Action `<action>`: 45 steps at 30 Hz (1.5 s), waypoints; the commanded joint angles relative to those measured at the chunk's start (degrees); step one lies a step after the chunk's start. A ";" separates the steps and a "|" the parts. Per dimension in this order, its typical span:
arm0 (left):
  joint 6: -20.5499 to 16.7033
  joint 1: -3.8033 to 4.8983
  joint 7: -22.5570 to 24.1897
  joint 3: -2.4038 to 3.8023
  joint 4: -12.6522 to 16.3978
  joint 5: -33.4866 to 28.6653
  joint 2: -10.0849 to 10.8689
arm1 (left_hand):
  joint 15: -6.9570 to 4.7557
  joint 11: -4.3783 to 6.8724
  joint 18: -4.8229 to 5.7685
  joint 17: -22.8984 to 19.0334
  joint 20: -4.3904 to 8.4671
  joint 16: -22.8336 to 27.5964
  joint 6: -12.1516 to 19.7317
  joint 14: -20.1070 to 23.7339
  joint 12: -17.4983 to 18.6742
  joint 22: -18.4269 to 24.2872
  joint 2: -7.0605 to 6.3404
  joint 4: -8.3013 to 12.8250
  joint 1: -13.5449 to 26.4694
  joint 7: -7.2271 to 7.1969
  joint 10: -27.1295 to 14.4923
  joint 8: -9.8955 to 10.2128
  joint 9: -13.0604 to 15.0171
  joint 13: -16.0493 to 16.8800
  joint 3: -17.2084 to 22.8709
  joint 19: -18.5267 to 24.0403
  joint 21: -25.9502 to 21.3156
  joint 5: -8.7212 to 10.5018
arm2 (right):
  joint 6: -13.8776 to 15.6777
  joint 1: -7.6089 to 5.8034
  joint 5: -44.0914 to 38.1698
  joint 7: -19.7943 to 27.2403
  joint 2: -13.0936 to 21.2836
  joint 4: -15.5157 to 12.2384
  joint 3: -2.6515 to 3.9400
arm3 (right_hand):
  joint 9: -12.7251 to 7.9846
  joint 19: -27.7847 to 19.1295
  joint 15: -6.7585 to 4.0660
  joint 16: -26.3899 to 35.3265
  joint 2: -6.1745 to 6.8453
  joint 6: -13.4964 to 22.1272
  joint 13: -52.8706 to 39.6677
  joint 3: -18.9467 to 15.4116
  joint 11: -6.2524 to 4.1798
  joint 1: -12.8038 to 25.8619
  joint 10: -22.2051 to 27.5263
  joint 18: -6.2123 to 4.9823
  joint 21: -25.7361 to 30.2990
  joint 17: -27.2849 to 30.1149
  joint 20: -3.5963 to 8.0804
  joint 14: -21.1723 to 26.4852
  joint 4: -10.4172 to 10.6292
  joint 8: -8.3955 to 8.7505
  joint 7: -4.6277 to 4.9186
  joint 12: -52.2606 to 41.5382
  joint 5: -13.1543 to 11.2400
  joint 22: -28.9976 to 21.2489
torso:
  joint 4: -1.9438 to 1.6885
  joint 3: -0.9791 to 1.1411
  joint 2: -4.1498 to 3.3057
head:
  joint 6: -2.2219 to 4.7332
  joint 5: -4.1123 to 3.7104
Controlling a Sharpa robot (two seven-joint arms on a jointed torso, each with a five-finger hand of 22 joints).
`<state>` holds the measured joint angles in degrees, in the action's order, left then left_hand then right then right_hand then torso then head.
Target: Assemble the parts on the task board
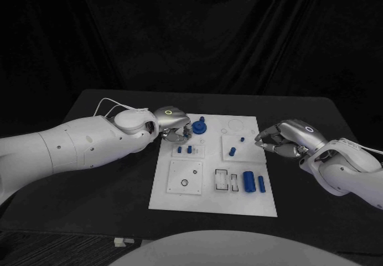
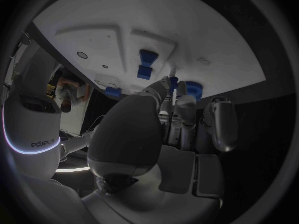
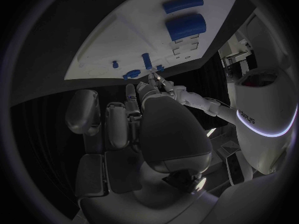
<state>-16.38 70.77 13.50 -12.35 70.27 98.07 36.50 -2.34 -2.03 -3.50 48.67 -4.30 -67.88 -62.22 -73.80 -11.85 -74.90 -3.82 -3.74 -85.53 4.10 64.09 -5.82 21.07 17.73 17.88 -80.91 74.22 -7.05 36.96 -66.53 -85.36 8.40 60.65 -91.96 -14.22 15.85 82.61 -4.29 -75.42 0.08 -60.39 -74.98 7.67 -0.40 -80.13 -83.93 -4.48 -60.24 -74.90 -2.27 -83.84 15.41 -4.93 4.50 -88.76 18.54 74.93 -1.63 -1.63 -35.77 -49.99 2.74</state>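
The left silver hand [image 1: 171, 123] is hanging over the white task board's [image 1: 214, 191] far left corner, fingers bunched around a small blue plastic part [image 1: 198, 127]; whether it is actually gripping is impossible to tell. At three o'clock of the board, the right silver hand [image 1: 285, 138] is hovering, fingers curled, holding nothing. Two blue cylinders [image 1: 254, 182] are lying at four o'clock.

Dim overall; wrist views fisheye-warped, dark vignette at edges.
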 commanded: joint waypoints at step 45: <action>3.31 -0.65 -0.86 0.06 -1.00 0.06 -1.48 | 0.07 0.92 -0.46 -1.72 -0.27 1.36 0.33 1.59 1.58 -9.77 -0.20 -0.57 0.50 -0.08 0.48 0.73 -0.13 -0.41 -0.34 1.20 -1.68 0.17 | -0.10 0.13 -0.02 -0.38 -0.11 0.02 0.02 | -0.02 -0.50 0.33 0.29 0.10 -0.13 -13.20 0.12 0.19 0.22 -4.73 -0.88 0.58 -2.35 -0.05 -3.47 0.05 0.32 0.13 0.43 -0.33 7.92 | -0.01 0.01 -0.01 | -0.01 -0.49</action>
<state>-14.95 70.39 13.22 -12.22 69.36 98.05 35.15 -2.22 -1.84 -3.51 47.10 -4.68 -66.74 -62.23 -72.64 -10.42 -74.90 -3.97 -4.05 -85.39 4.09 64.28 -5.32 21.03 17.40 17.55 -80.09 72.73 -6.84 36.94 -66.52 -85.32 8.40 60.48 -91.83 -14.23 15.84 82.61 -4.29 -75.42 0.08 -60.39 -75.08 7.67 -0.40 -80.13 -83.93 -4.48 -59.90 -74.91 -2.27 -83.84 15.41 -4.93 4.50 -88.53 18.54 74.91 -1.65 -1.62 -35.78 -49.99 2.21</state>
